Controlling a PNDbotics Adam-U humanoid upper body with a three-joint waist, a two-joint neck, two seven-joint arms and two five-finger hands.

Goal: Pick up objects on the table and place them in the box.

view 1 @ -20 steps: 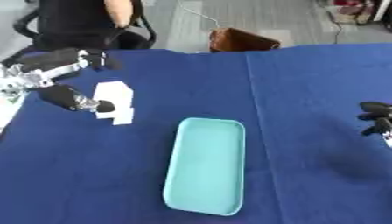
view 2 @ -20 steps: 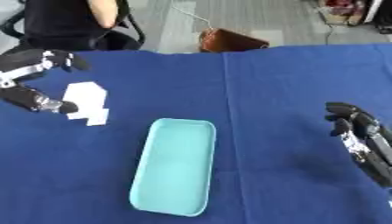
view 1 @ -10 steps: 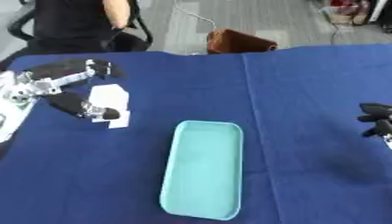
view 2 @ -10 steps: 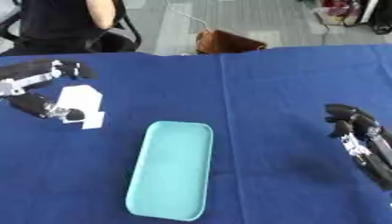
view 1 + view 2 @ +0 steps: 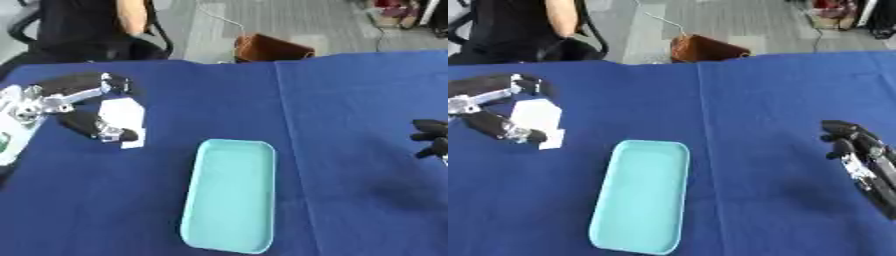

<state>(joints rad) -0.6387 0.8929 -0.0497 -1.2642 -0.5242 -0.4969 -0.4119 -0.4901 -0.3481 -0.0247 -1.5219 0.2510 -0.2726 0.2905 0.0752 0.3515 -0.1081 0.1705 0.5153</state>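
Nothing in the light blue box (image 5: 229,195) yet. White object (image 5: 121,119) between the open thumb and fingers of the left hand (image 5: 83,107), not yet gripped, at the table's (image 5: 350,100) left side, left of the box. Right hand (image 5: 857,150) idle at the right edge, fingers relaxed, grasping nothing.

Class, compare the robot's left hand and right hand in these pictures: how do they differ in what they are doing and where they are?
The left hand sits at the table's left side, fingers and thumb open round a white object, not yet gripping it; the right hand lies at the right edge and holds nothing. The left hand is close to the teal tray; the right hand is farther from it. Both are black and silver, over the blue cloth.
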